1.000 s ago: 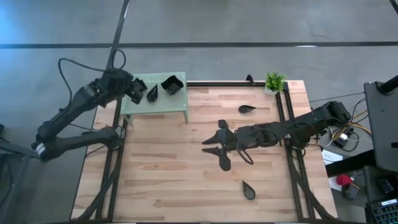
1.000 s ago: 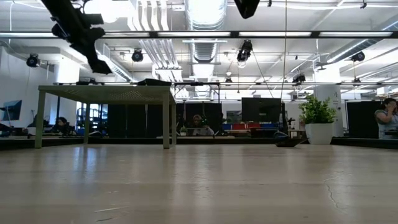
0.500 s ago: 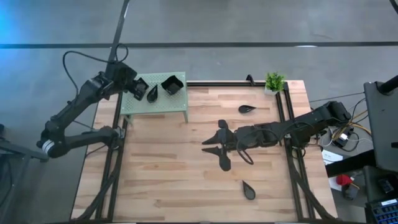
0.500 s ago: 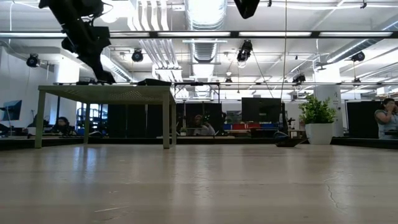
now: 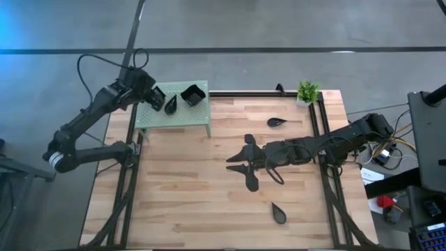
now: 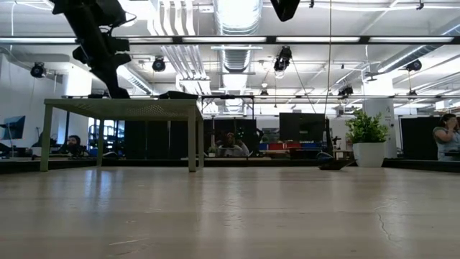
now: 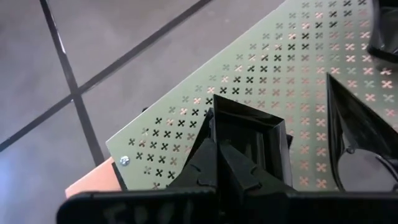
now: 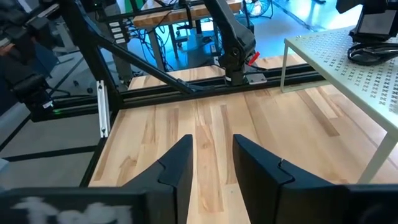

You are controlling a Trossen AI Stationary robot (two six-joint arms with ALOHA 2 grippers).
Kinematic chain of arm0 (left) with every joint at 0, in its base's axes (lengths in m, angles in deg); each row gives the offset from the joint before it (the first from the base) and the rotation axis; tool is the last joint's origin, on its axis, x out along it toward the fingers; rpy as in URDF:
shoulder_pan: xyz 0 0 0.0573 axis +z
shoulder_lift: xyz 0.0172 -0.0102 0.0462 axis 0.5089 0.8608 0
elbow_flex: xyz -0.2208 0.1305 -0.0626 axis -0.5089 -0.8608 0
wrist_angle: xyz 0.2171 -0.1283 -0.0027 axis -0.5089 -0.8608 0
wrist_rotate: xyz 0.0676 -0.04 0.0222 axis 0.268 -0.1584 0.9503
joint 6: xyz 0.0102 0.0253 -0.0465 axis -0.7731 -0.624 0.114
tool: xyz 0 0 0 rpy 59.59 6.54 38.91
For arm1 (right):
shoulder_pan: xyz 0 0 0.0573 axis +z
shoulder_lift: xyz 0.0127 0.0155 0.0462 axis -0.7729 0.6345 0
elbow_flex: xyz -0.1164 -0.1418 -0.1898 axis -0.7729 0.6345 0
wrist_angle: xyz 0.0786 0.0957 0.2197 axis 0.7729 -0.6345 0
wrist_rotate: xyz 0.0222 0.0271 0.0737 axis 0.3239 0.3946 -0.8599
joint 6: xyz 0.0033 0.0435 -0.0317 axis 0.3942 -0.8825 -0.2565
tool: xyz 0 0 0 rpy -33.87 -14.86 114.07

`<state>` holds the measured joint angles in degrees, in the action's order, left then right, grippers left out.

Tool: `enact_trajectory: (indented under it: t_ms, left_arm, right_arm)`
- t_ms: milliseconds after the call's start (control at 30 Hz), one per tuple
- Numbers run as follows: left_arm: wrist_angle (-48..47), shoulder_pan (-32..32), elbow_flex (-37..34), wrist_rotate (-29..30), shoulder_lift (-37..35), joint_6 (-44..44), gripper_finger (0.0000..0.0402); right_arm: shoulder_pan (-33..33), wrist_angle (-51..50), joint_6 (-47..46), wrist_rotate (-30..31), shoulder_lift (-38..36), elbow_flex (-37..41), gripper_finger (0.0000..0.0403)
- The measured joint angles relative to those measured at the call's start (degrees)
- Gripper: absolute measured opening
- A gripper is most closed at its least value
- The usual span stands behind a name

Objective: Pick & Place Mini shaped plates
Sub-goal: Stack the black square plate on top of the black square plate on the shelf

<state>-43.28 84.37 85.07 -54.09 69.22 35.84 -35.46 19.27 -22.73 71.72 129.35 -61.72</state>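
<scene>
My left gripper is shut on a small square black plate just above the left end of the green stand. A leaf-shaped plate and another square plate lie on the stand's top. Two more leaf plates lie flat on the wooden table. High over the table's middle my right gripper stands open, pointing toward the table's left, with nothing between its fingers. My left gripper pinches the square plate by one side rim, next to a corner, between its two fingers. The fingers come slanting down from the table's left. The plate sits beyond the fingertips over the stand's perforated top; whether it rests on the top, I cannot tell.
A small potted plant stands at the table's far right corner. Black rails run along the table's left, right and far sides. Bare wood lies between the stand and the right gripper.
My left gripper has come down toward the stand's top and a little farther over it, carrying the square plate along. My right arm has kept still.
</scene>
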Motion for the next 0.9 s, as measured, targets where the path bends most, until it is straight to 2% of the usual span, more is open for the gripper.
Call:
enact_trajectory:
  t_ms: [667,900]
  left_arm:
    - [0.54,-0.02,0.00,0.16,0.66,1.00,0.0005]
    - [0.54,-0.04,0.00,0.20,0.66,1.30,0.0015]
  right_arm:
    - [-0.02,0.03,0.01,0.00,0.00,0.00,0.0089]
    - [-0.02,0.02,0.01,0.00,0.00,0.00,0.0095]
